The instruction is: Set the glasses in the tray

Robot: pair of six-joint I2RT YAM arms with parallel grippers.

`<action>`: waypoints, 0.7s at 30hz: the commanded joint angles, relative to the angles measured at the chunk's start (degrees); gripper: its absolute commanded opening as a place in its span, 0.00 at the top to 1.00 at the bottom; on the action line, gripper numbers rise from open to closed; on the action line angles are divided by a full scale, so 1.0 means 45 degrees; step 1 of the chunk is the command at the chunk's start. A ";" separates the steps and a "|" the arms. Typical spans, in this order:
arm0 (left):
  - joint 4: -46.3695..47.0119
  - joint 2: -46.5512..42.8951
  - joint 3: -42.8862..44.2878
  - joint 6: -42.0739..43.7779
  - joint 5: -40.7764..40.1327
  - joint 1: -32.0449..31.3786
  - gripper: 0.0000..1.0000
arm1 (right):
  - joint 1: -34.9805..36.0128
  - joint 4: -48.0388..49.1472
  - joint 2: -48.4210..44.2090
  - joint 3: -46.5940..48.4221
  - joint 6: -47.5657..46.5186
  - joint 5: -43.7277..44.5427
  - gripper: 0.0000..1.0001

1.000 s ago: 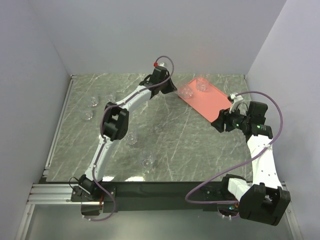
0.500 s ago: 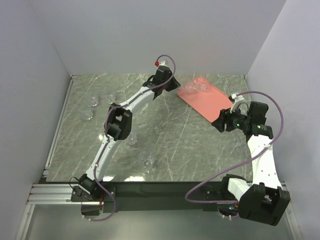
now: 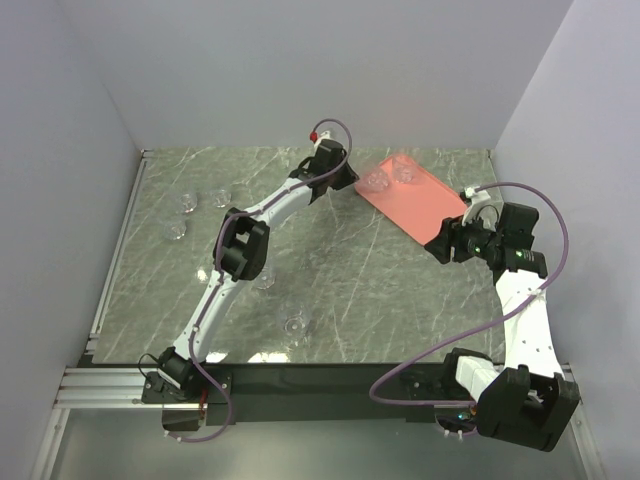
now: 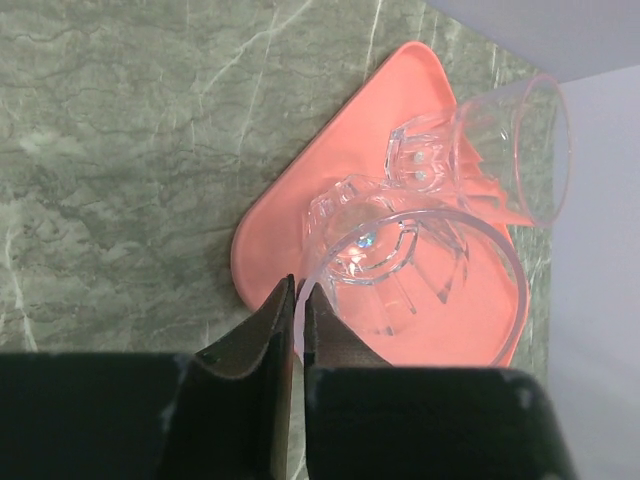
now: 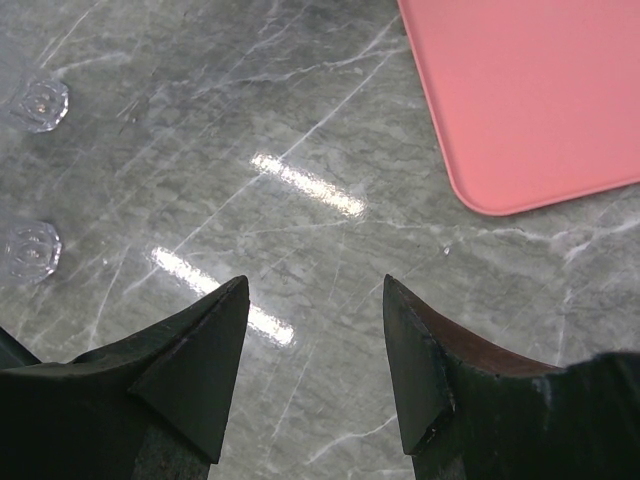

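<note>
The salmon-pink tray (image 3: 425,208) lies at the back right of the table. My left gripper (image 3: 350,179) is at its left corner, shut on the rim of a clear glass (image 3: 375,183). In the left wrist view the fingers (image 4: 281,310) pinch that glass's (image 4: 400,270) rim over the tray (image 4: 275,225). I cannot tell whether it rests on the tray. A second glass (image 4: 490,150) stands on the tray behind it (image 3: 403,170). My right gripper (image 3: 440,243) is open and empty by the tray's near corner (image 5: 530,100).
Several more glasses stand on the marble table: three at the far left (image 3: 186,203) (image 3: 220,197) (image 3: 174,230) and two nearer the middle front (image 3: 263,278) (image 3: 294,325). Two of them show in the right wrist view (image 5: 40,100) (image 5: 30,250). Grey walls close in three sides.
My left wrist has shifted slightly right toward the tray, still holding the glass at the tray's corner. The right arm has barely moved.
</note>
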 commanded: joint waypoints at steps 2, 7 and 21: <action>0.0750 -0.0016 0.0917 -0.0357 -0.0133 -0.0178 0.88 | -0.0190 0.0458 -0.0388 -0.0096 0.0083 -0.0005 0.37; 0.0809 0.0043 0.0995 -0.0552 -0.0133 -0.0197 0.78 | -0.0230 0.0458 -0.0369 -0.0116 0.0083 -0.0064 0.37; 0.1081 -0.0170 0.0976 -0.0222 -0.0056 -0.0197 0.49 | -0.0347 0.0419 -0.0349 -0.0116 0.0024 -0.0122 0.37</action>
